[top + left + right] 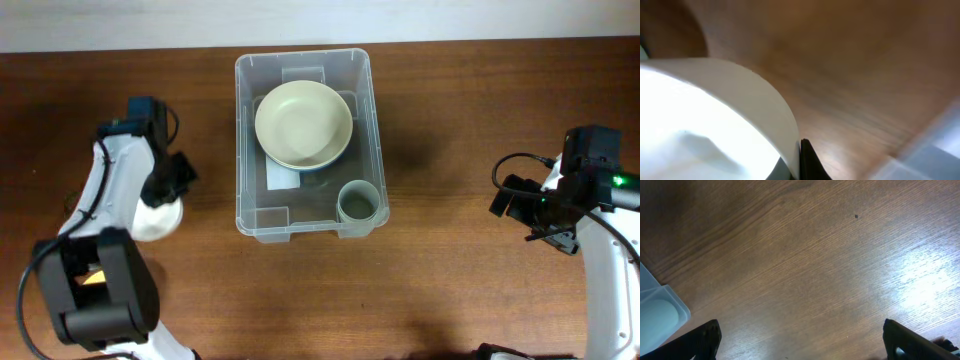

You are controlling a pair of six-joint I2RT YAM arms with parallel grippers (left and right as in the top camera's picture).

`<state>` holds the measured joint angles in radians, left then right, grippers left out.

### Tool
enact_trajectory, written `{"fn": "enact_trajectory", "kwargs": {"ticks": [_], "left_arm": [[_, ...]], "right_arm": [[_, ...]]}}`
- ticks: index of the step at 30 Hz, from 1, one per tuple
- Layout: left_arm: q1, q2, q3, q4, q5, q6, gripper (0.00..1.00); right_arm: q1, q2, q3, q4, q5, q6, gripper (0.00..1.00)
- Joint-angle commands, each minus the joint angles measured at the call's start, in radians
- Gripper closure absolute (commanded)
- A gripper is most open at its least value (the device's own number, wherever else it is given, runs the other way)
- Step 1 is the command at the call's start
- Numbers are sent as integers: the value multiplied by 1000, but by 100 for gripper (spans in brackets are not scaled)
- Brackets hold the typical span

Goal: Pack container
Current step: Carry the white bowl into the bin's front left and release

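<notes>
A dark brown wooden counter [440, 150] with fine grain fills the view. A pale wall strip [320, 20] runs along its far edge. One bright glare patch [925, 280] lies on the wood.

There is one container [240, 140] on one table [450, 120]. Inside it are one bowl [303, 124], one cup [360, 203] and one label [283, 178], three things in all. Outside it are one white dish [150, 222], one yellow thing and one pale green thing; their exact kinds cannot be told. There are two arms, the left arm [112, 185] and the right arm [610, 270]. There are two grippers, the left gripper [175, 176] and the right gripper [512, 198].
</notes>
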<state>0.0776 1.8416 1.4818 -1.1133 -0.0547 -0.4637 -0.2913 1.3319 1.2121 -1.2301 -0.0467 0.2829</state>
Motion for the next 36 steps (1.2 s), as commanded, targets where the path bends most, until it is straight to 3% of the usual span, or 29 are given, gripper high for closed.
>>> {"fn": "enact_trajectory", "kwargs": {"ticks": [1, 6, 10, 19, 25, 36], "left_arm": [[-77, -116, 162, -49, 14, 34, 100], [-247, -192, 326, -84, 14, 36, 99], [-397, -205, 341, -64, 13, 35, 99], [-639, -52, 332, -90, 6, 5, 99], [-632, 82, 332, -122, 18, -146, 99], [-616, 272, 332, -131, 78, -150, 99]], "right_arm": [[4, -7, 17, -1, -6, -6, 1], [4, -7, 17, 0, -6, -6, 1], [4, -7, 17, 0, -6, -6, 1], [4, -7, 17, -1, -6, -6, 1], [4, -7, 17, -5, -6, -6, 1], [4, -7, 17, -5, -6, -6, 1]]}}
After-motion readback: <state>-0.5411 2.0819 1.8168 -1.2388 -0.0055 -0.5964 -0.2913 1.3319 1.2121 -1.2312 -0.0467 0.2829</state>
